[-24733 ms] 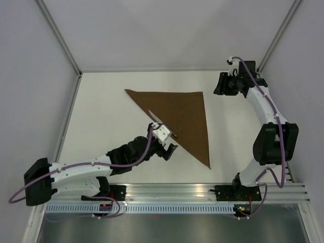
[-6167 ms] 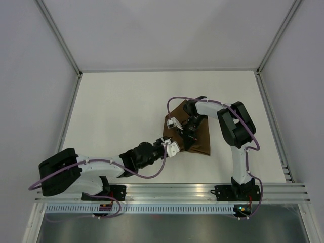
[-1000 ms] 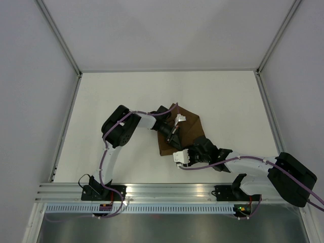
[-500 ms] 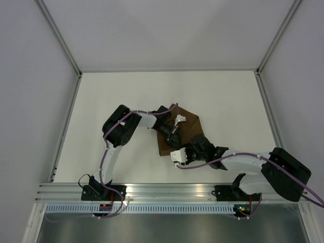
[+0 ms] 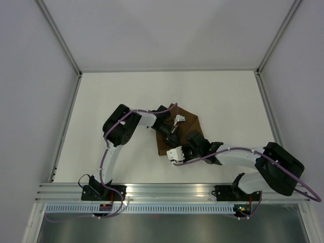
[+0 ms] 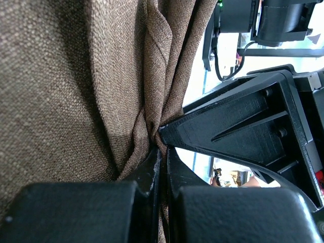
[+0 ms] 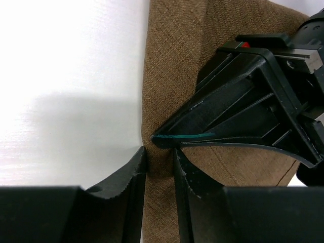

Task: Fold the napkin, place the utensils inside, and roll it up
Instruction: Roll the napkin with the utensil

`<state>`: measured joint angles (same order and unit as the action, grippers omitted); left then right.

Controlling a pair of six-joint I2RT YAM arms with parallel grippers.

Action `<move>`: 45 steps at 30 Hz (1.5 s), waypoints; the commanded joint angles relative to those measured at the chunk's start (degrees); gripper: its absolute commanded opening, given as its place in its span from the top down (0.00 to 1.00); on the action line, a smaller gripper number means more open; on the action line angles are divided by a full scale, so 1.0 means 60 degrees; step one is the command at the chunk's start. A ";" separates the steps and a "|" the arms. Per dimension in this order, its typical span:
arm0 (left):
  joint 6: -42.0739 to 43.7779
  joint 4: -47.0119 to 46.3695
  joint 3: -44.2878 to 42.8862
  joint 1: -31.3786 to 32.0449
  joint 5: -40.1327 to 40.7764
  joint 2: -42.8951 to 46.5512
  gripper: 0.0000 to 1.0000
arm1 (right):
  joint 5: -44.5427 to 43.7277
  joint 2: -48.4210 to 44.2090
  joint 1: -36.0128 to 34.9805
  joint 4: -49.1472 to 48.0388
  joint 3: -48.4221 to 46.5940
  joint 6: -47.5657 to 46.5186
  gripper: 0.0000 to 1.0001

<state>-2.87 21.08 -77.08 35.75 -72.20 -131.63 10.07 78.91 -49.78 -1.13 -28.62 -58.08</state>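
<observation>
- The napkin (image 5: pixel 188 124) is lying as a folded, rumpled bundle on the surface (image 5: pixel 111 101), near mid-table and slightly toward the right arm's side.
- The left fingers (image 6: pixel 154 169) are pressing fully together, pinching a raised ridge of cloth that is running straight away from them.
- The right fingers (image 7: pixel 137 164) are standing narrowly parted, straddling the napkin's near-left edge with cloth between them; whether they are gripping cannot be told.
- Both sets are meeting almost tip to tip at that corner, so neither arm is nearer; a roll would likely be starting here.
- The knife is not showing in any view, so whether it is lying inside the folds cannot be told.
</observation>
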 commanded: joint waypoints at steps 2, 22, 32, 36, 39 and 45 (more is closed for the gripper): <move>0.0860 0.0324 0.0014 -0.0084 0.0960 -0.0386 0.96 | 0.0256 0.0763 -0.0024 0.1857 0.0024 0.0130 0.71; -0.0208 -0.1022 0.0760 -0.0640 0.1762 0.1679 0.60 | 0.2292 0.2652 0.1030 0.5211 -0.2377 0.0423 0.84; -0.2303 -0.3716 0.2723 -0.1680 0.5248 0.4007 0.60 | 0.3287 0.3985 0.1514 0.6851 -0.3724 0.0248 0.85; -0.2787 -0.4376 0.3790 -0.1754 0.7460 0.5965 0.61 | 0.3654 0.4658 0.1865 0.7670 -0.4441 0.0028 0.85; -0.3182 -0.5837 0.5483 -0.1696 0.9262 0.7417 0.62 | 0.3903 0.5229 0.2085 0.8360 -0.5056 -0.0177 0.85; -0.2000 -0.9282 0.8593 -0.0455 1.3096 1.1228 0.63 | 0.4269 0.6269 0.2466 0.9340 -0.6111 -0.0470 0.85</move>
<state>-18.39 -20.78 -31.24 28.25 -10.50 -69.36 35.92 108.05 -34.76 45.58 -67.46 -58.46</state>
